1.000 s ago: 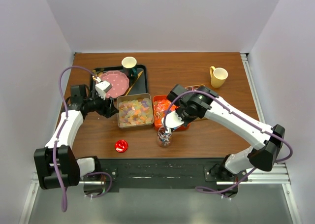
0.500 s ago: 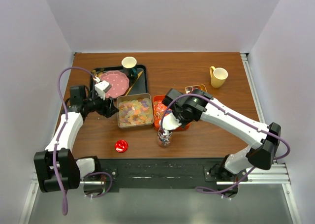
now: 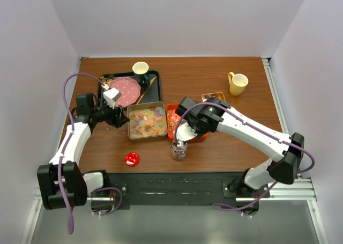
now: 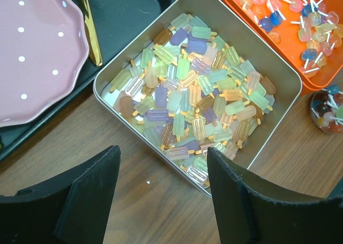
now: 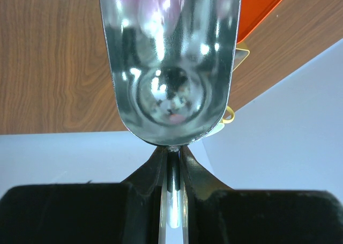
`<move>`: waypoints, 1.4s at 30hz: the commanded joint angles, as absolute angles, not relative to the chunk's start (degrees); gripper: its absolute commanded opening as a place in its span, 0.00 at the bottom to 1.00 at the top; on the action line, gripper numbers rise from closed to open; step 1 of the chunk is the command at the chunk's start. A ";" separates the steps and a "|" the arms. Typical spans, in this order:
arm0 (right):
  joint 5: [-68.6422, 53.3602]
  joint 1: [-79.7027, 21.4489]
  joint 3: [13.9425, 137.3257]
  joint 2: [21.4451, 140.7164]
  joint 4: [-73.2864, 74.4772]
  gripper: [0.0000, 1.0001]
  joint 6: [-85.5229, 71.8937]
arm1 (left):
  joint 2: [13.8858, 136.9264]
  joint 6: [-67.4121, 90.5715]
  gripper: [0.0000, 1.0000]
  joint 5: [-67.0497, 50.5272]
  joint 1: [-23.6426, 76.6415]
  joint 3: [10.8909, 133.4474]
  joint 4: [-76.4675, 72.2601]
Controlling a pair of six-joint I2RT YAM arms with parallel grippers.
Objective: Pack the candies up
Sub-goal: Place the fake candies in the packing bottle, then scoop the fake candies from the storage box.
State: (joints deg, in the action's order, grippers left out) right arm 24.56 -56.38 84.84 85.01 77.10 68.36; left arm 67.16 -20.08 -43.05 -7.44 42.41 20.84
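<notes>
Right fingers [image 5: 151,174] clamp a metal scoop [image 5: 169,67]; left fingers [image 4: 88,196] gape wide, empty, above bare wood beside the candies [image 4: 193,94].

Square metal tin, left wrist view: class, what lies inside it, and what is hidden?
Pastel lolly-shaped candies fill the tin, overlapping one another. Bare floor shows at its left corner; the rest is covered.

- Bare brown table [image 3: 193,75] lies open at back centre, between the black tray [image 3: 156,78] and the yellow mug [image 3: 237,83].
- The silver tin [image 4: 273,67] and orange tray [image 4: 324,78] sit just beside each other mid-table, with only a narrow strip of wood between them.
- The left gripper [image 4: 163,198], jaws apart, hangs over bare wood at the tin's near corner.
- The right arm [image 3: 241,123] and its metal scoop [image 5: 169,61] cross the orange tray's near edge, close by the small jar [image 3: 179,150].
- A red disc [image 3: 132,159] lies alone near the front edge.
</notes>
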 commanded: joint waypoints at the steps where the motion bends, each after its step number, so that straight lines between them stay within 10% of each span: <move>1: 26.89 -57.04 86.57 84.38 90.44 0.00 68.55 | 66.44 -19.07 0.71 -44.30 -7.73 42.45 17.58; 15: 21.73 -54.76 88.85 83.92 88.16 0.00 61.55 | 64.95 -10.93 0.63 -52.90 -7.21 46.84 15.12; 21: 8.45 -45.10 91.75 90.25 78.14 0.00 51.43 | 66.35 -4.40 0.00 -57.92 -0.53 54.04 17.48; 29: 0.18 -42.63 98.08 101.93 67.15 0.00 42.98 | 73.47 -9.64 0.06 -57.32 3.43 60.55 29.34; 37: 8.15 -42.10 108.72 109.34 81.28 0.00 46.66 | 77.78 -8.97 0.40 -52.47 3.43 62.15 29.37; 42: 9.41 -41.66 109.68 108.28 79.63 0.00 50.54 | 80.06 2.61 0.00 -64.23 3.69 58.28 14.82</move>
